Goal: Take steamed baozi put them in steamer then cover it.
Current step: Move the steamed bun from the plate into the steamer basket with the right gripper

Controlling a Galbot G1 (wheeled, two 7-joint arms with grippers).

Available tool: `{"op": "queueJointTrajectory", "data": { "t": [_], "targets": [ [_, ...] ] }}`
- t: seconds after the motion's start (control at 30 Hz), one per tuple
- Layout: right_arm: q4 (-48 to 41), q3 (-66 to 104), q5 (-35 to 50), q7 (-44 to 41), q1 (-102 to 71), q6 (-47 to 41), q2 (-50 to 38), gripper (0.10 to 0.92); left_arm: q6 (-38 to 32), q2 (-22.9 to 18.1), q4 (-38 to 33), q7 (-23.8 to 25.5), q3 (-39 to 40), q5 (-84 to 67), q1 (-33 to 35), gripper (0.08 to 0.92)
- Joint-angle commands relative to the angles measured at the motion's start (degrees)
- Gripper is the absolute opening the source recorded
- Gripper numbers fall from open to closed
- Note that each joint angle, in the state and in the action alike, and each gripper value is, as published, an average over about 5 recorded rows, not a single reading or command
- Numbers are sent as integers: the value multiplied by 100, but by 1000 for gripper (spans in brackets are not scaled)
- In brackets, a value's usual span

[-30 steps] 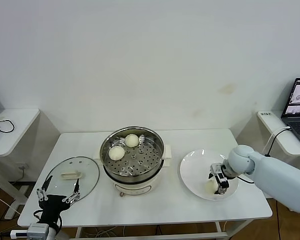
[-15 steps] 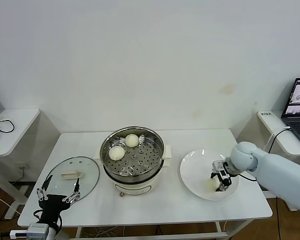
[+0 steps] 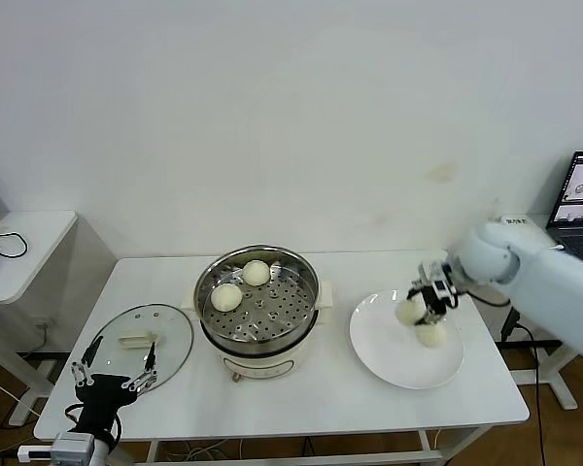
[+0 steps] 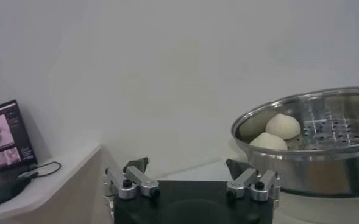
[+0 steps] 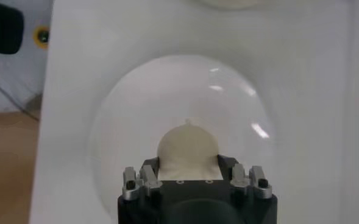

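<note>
Two buns (image 3: 241, 284) already sit in the steamer (image 3: 287, 301) at the middle of the white table (image 3: 291, 388), toward its back and left side. A glass lid (image 3: 141, 338) lies flat on the table to the steamer's left. A white plate (image 3: 389, 359) lies to its right, with one bun (image 3: 430, 335) resting on it. Nothing stands between the plate and the steamer.

A second ago my right gripper (image 3: 423, 306) was low over the plate; now it is raised above the plate's far edge, clamped on a fourth bun (image 3: 407, 311), which has left the plate. My right arm reaches in from the right, wrist bent toward the steamer. In the right wrist view that bun (image 5: 188, 152) fills the space between my fingers (image 5: 136, 181), with the plate (image 5: 124, 134) beneath.

My left gripper (image 3: 112, 381) waits at the near left edge of the table by the lid, fingers spread apart.
</note>
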Motion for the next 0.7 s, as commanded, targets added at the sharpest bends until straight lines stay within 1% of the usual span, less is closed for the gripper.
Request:
{"op": "queueJointTrajectory", "data": {
  "t": [0.03, 0.23, 0.43, 0.57, 0.7],
  "targets": [
    [-318, -769, 764, 58, 1933, -38, 1077, 614, 0, -2, -8, 0, -10, -2, 8, 823],
    [-588, -1261, 978, 254, 2346, -16, 1979, 619, -2, -3, -15, -2, -77, -22, 18, 823],
    [-678, -1422, 1125, 491, 2188, 86, 2780, 619, -4, -9, -18, -5, -138, -38, 35, 823],
    [-727, -1530, 1215, 629, 2006, 355, 3159, 619, -3, -5, -38, -4, -164, -42, 54, 823],
    [-780, -1703, 1066, 757, 1775, 770, 3455, 613, 1, -10, -63, -4, -210, -57, 61, 823]
  ]
}}
